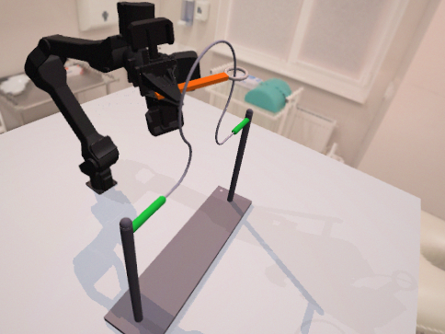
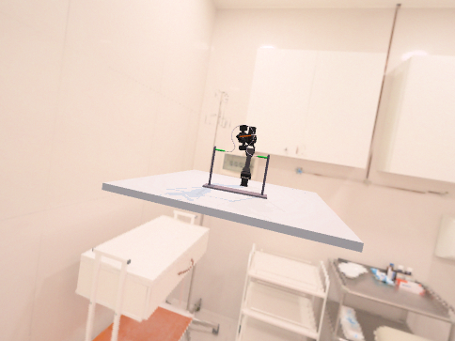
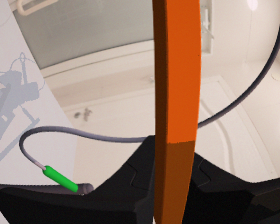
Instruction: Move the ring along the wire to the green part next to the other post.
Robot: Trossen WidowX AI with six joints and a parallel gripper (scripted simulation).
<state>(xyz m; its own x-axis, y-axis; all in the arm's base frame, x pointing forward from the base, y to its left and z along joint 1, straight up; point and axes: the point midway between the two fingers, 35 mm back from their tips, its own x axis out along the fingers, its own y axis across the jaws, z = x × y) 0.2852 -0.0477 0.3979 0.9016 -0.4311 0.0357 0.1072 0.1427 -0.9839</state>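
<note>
Top view | pincer (image 1: 169,95) clamped on orange handle (image 1: 202,82) | ring (image 1: 237,74) at handle's far end, encircling grey wire (image 1: 186,138) | worktop (image 1: 322,216) below.

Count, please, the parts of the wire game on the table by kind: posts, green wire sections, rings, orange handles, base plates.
Posts: 2, near and far
Green wire sections: 2, near and far
Rings: 1
Orange handles: 1, clamped in the gripper
Base plates: 1
Total: 7
</note>
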